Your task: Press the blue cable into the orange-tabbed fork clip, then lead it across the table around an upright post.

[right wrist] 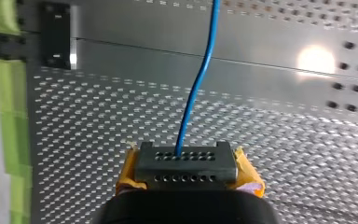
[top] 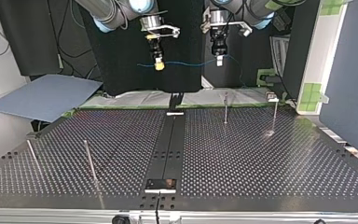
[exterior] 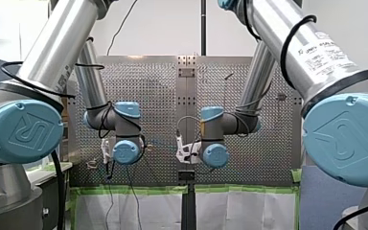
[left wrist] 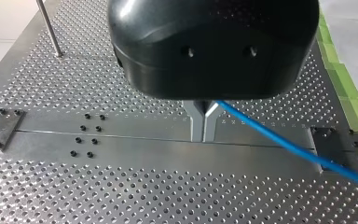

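The blue cable [top: 186, 64] hangs stretched in the air between my two grippers, high above the far edge of the perforated table [top: 261, 158]. My left gripper [left wrist: 204, 126], black with metal fingers, is shut on the cable [left wrist: 284, 142], which runs off to one side. My right gripper [right wrist: 186, 163] with yellow pads is shut on the cable [right wrist: 198, 79], which leads straight ahead from its tips. In the top view my right gripper [top: 158, 63] is at the left and my left gripper [top: 219, 58] at the right. No orange-tabbed clip shows.
Thin upright posts stand on the table: two at the top view's right [top: 225, 108] [top: 275, 114] and two leaning ones at its left [top: 89, 158] [top: 32, 156]. A dark centre rail [top: 170, 140] runs down the table. Green tape [left wrist: 349, 88] lines the table's edge.
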Motion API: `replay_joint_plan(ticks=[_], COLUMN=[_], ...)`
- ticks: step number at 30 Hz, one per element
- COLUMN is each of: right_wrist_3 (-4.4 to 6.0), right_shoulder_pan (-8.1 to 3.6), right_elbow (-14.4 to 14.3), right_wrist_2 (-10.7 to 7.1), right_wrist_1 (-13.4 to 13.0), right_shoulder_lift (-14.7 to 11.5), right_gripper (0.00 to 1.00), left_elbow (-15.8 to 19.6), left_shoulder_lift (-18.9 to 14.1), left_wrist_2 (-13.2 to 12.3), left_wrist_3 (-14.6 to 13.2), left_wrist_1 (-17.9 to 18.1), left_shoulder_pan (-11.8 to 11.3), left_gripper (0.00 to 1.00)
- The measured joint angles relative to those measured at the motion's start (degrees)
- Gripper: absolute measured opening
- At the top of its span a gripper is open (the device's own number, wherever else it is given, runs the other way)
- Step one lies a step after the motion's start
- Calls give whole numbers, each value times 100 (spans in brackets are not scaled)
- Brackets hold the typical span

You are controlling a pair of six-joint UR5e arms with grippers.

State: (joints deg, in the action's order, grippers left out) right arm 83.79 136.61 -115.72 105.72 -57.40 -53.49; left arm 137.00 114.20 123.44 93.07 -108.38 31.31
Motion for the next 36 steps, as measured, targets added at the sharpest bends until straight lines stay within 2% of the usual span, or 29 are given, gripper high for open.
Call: replay_joint_plan(ticks=[5, 13, 21, 36], right_wrist_3=[-1, -2, -1, -2], right_shoulder_pan=[1, 2, 2, 2], right_elbow=[0, 0, 0, 0], right_wrist_2=[1, 2, 2, 2], right_wrist_1=[8, 9, 9, 8], right_shoulder_lift=[93, 104, 105, 105], right_gripper=[0, 0, 0, 0], left_elbow=[0, 18, 119, 123], left_shoulder_lift=[0, 19, 350, 456], left_wrist_2=[0, -16, -274, -307], left_wrist_3=[0, -9, -26, -26], left_wrist_1=[0, -15, -151, -158], left_shoulder_pan=[0, 10, 33, 35], left_gripper=[0, 0, 0, 0])
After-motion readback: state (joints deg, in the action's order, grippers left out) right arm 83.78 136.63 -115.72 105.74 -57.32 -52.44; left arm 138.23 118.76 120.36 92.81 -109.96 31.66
